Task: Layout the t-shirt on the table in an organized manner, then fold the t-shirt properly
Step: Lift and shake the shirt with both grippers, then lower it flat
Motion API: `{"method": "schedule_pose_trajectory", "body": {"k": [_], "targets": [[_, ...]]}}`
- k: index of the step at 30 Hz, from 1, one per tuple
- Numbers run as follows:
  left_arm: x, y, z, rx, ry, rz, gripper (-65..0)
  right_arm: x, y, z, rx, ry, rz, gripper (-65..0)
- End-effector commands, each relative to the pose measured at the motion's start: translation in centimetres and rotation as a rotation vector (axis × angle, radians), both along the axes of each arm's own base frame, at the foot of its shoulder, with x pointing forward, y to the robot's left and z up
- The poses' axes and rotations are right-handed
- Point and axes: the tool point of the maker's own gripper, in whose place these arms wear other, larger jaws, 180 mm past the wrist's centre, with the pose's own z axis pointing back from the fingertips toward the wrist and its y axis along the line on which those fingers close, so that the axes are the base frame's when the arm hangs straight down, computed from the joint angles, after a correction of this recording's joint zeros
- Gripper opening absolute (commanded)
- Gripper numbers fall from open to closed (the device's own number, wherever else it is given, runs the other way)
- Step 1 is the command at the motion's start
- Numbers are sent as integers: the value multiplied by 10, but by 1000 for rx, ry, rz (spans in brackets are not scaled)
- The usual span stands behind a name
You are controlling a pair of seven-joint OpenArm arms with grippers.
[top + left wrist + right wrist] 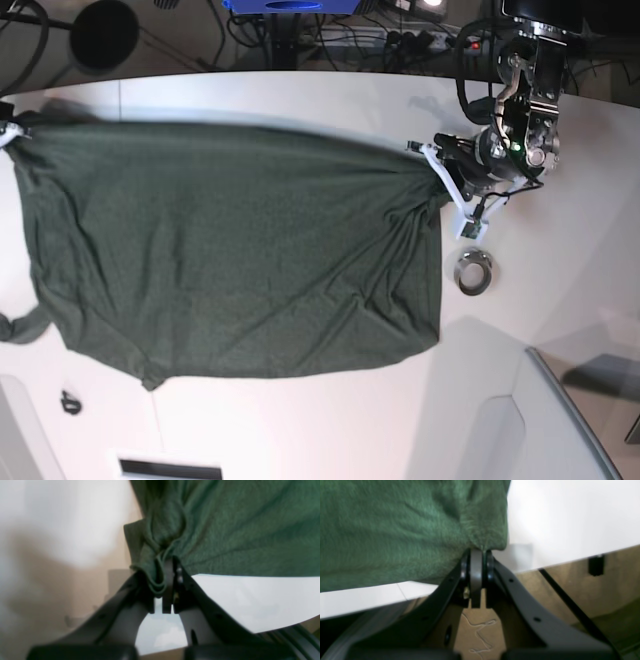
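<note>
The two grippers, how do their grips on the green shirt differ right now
The left gripper pinches a thick, bunched wad of the t-shirt, with a folded hem hanging between its fingers; the right gripper pinches a thin, flatter corner. In the base view the left gripper's arm shows fully, the right gripper's barely at the frame edge. Both are shut on cloth.

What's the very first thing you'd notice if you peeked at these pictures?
A big dark green t-shirt stretched wide across the white table. The left gripper pinches one corner on the base view's right, and the right gripper pinches the far corner at its left edge. A small metal ring lies on the table beside the shirt.
</note>
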Motion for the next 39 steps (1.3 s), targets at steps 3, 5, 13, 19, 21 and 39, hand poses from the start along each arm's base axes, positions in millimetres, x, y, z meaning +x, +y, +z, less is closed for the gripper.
{"method": "schedule_pose_trajectory", "body": {"k": [3,5,13,19,21,39], "targets": [[58,0,25,-7,-114,16,-650,70,-11,22,-29,-104,32,-645],[100,-1,42,-21,-167,40,-650,114,-12,29,-43,-148,56,-645],[275,0,214,-31,-525,44,-650,290,-51,222,-158,-707,51,-648],[295,23,360,-88,-855,117,-650,278,-42,376,-327,-1042,167,-648],[288,29,364,-89,-843,135,-650,270,-36,387,-367,-1034,190,-648],[115,-3,26,-62,-248,57,-650,148,-7,41,-24,-344,137,-648]]}}
